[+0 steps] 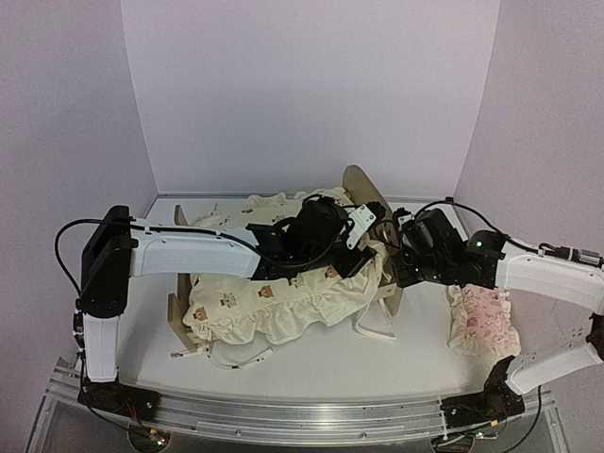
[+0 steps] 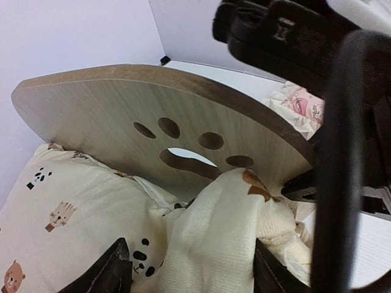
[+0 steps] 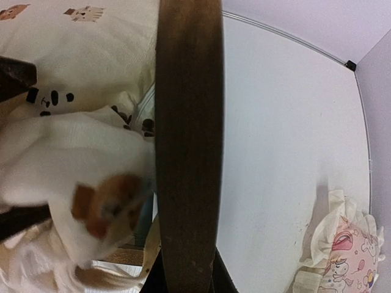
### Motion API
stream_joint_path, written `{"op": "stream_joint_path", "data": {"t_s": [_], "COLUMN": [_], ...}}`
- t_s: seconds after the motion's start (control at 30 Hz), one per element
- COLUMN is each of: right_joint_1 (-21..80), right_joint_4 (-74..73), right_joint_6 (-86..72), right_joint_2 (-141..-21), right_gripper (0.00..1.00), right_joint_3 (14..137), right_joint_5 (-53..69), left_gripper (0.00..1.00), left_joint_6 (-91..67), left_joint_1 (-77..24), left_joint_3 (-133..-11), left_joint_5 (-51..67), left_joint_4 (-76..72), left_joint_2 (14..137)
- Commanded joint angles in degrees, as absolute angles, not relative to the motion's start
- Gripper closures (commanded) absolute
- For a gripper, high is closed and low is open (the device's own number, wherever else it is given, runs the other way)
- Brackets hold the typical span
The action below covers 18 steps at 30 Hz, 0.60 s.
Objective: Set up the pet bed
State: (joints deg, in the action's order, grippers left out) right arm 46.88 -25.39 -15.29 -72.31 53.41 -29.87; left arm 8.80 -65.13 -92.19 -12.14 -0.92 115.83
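Wooden bed (image 1: 362,187) sits mid-desk (image 1: 321,373), cream cushion (image 1: 274,302) heaped over it. We see left jaws open around a cushion fold by the headboard (image 2: 110,116); right jaws clamp the headboard's edge. Pink pillow (image 1: 483,323) lies apart, at right.

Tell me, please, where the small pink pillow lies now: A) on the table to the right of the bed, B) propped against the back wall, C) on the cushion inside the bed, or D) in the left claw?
A: the pink pillow rests flat on the table, to the right of the pet bed and apart from it.
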Motion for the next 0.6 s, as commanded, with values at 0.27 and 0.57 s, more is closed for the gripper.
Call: {"op": "stream_joint_path", "data": {"t_s": [0.27, 0.57], "right_joint_1": [49.50, 53.47], "right_joint_4": [-30.20, -34.05], "right_joint_6": [-18.56, -23.06], "right_joint_2": [-73.69, -77.31], "right_gripper": [1.00, 1.00], "right_joint_3": [64.63, 70.00], "right_joint_5": [-34.64, -39.00], "left_gripper": [0.02, 0.13], "left_joint_6": [4.45, -0.10], "left_joint_1": [-69.17, -79.51], "left_joint_3": [-96.42, -90.02], "left_joint_5": [-17.93, -22.64], "left_joint_4": [8.96, 12.12], "left_joint_2": [106.71, 102.14]}}
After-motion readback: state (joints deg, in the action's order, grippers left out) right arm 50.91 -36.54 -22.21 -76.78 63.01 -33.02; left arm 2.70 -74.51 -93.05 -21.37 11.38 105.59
